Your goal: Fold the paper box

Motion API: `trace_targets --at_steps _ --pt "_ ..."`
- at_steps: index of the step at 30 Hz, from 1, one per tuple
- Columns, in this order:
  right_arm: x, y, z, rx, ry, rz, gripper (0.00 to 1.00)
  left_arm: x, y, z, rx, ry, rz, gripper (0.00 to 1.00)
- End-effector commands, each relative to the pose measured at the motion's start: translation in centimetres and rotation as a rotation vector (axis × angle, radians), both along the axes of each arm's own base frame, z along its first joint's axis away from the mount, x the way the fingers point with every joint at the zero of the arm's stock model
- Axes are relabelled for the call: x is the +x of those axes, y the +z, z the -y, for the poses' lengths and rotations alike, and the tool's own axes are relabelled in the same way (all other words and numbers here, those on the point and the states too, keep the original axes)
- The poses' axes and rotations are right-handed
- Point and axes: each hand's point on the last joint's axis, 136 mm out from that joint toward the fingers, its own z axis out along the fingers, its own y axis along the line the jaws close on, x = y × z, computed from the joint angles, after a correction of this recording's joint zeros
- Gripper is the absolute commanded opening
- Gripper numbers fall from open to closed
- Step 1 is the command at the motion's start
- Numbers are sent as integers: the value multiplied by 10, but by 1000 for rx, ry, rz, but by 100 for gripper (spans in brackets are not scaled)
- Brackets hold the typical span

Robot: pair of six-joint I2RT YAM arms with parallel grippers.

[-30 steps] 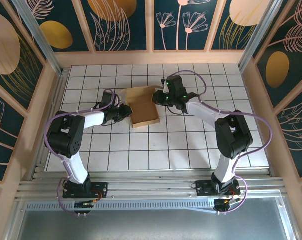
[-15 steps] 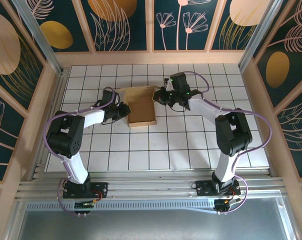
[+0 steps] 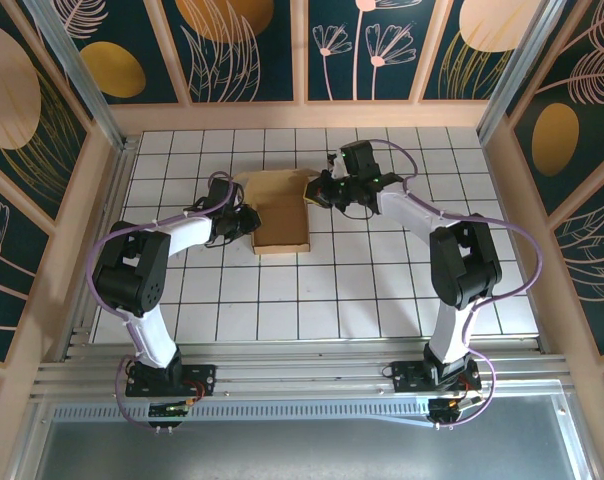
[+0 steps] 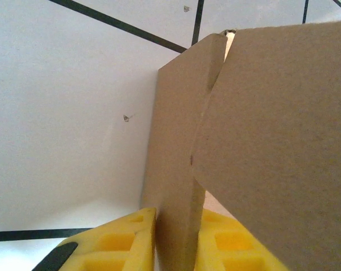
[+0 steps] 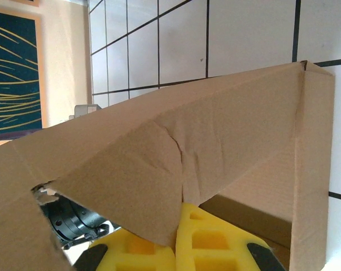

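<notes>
Now the left gripper (image 3: 250,220) and right gripper (image 3: 315,197) both pinch the plain brown cardboard paper box (image 3: 282,215); hard pulling could rip it.

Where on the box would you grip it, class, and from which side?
Take the box by an upright side wall, sideways from outside: each wall is a thin standing sheet that slips between two pads, as the left gripper pinches one; the flat floor offers no edge.

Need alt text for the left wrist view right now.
The left gripper's two yellow fingers pinch an upright brown wall of the paper box between them. A second panel overlaps it on the right, with the white gridded table behind.
</notes>
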Motion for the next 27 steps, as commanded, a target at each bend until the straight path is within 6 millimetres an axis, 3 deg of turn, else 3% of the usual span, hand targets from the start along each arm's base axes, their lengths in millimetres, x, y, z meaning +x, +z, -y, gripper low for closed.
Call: trace_targets --at_steps 1,9,16,21,25,27 --pt "-11 1 -12 55 50 -70 1 2 7 4 13 -15 13 21" --pt "-16 3 -18 116 57 -90 1 4 9 5 16 -17 18 21" --pt "-33 -33 -11 27 58 -127 1 3 8 5 17 -17 16 21" --pt "-43 -70 7 -130 54 -132 0 3 10 6 16 -19 19 21" --pt "-40 -82 21 -246 36 -82 1 3 12 6 13 -23 25 22" --pt "-39 -88 27 -312 29 -53 2 3 15 8 5 -35 34 27"
